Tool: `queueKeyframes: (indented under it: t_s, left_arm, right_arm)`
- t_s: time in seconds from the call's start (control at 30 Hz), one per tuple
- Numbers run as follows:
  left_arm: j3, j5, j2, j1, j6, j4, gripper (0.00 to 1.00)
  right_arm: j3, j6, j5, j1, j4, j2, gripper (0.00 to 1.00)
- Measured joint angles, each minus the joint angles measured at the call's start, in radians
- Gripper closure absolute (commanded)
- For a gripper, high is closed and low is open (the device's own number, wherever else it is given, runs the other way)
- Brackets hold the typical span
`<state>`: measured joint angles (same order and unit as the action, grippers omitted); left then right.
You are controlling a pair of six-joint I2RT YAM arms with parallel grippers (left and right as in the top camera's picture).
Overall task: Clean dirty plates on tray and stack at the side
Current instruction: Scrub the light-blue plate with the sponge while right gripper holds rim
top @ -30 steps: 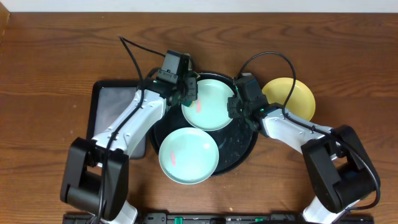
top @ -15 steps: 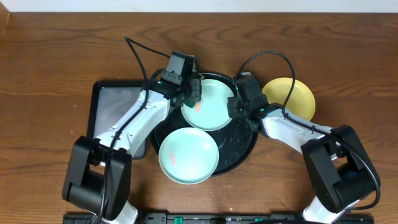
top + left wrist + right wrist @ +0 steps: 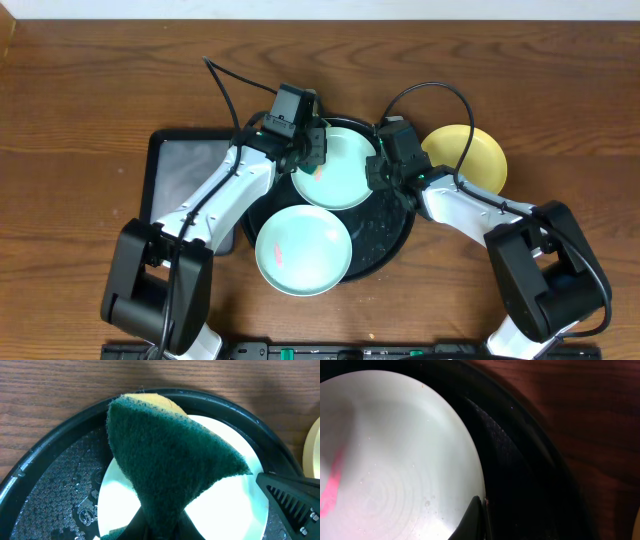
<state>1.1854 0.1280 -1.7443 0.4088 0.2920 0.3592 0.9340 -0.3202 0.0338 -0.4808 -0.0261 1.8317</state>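
A large round glossy black tray with a raised rim sits at the middle of a brown wooden counter. Two pale mint-aqua round plastic plates lie on it. The upper mint plate rests flat toward the back of the tray and carries a small reddish smear near its left side. The lower mint plate lies at the front left, overhanging the tray's rim, and has a reddish smear of its own. A pale yellow round plastic plate lies on the counter just beside the tray's right edge. A smaller rectangular black tray with a grey inside sits on the left, partly under the left arm.

The left gripper hangs over the left rim of the upper mint plate, clenched on a dark green scouring sponge with a yellow backing. In the left wrist view the sponge fans out over the plate, covering much of it.

The right gripper is at the right edge of the same plate. The right wrist view shows one dark fingertip on the rim, but whether the gripper is clamped on the plate cannot be told.
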Motion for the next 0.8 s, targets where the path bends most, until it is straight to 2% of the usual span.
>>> queueKeyframes:
  t_s: [0.5,0.8]
  left_arm:
    - [0.0,0.0,0.0,0.0,0.008,0.0,0.93]
    - [0.0,0.0,-0.084,-0.002,0.097,0.0,0.92]
  right_arm:
    - [0.0,0.0,0.0,0.0,0.0,0.0,0.99]
    - [0.0,0.0,0.0,0.0,0.001,0.0,0.99]
